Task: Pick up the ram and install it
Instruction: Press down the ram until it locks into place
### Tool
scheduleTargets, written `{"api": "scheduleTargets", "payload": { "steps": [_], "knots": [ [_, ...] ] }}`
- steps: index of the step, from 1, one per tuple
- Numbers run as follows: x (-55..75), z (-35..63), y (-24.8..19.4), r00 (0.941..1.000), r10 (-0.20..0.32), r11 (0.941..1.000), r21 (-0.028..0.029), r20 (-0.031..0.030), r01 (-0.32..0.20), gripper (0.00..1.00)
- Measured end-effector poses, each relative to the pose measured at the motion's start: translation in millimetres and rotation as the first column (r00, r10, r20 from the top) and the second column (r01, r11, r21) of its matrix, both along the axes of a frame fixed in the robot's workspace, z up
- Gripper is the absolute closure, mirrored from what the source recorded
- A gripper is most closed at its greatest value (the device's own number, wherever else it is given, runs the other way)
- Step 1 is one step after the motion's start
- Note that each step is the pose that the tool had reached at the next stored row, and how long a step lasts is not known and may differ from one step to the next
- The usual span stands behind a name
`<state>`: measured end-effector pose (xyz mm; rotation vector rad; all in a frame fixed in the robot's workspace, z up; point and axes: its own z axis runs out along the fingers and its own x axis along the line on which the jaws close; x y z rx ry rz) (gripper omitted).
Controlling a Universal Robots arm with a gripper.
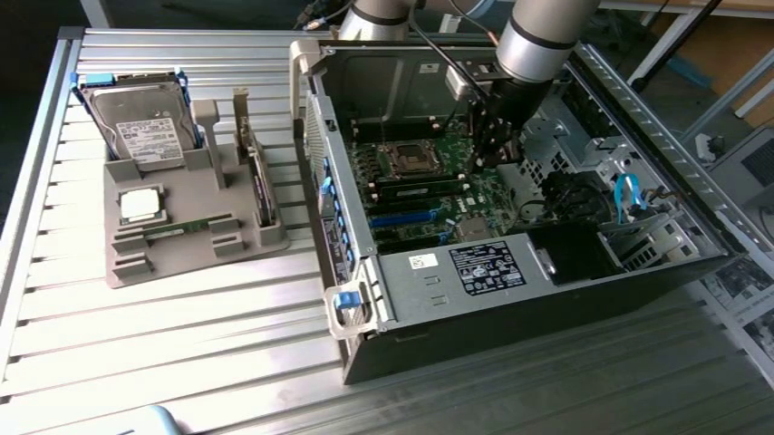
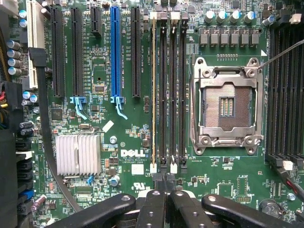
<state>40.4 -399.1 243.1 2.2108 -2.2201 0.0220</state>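
A ram (image 1: pixel 188 228), a narrow green stick, lies flat in the grey holder (image 1: pixel 127 263) on the exterior view's left. My gripper (image 1: pixel 496 149) hangs inside the open computer case (image 1: pixel 520 272), low over the motherboard beside the CPU socket (image 1: pixel 405 159). In the wrist view the gripper (image 2: pixel 166 184) is shut, its black fingertips (image 2: pixel 154 199) pressed together over the near end of the long memory slots (image 2: pixel 164 95). I see nothing between them. A thin pale edge (image 2: pixel 153 95) runs along one slot; I cannot tell whether it is a seated stick. The CPU socket (image 2: pixel 227 107) is bare.
The holder also carries a silver hard drive (image 1: pixel 140 122), a square CPU chip (image 1: pixel 141 205) and a dark upright board (image 1: pixel 257 181). Case walls, a drive cage and blue cables (image 1: pixel 626 199) crowd the gripper. A heatsink (image 2: pixel 78 154) and expansion slots (image 2: pixel 115 50) lie beside the memory slots.
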Motion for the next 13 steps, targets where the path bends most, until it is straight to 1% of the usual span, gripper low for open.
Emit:
{"api": "scheduleTargets", "payload": {
  "steps": [13],
  "knots": [
    [0.0, -4.9, 0.0, 1.0000, 0.000, 1.0000, 0.0000, 0.0000, 0.000, 0.89]
  ]
}}
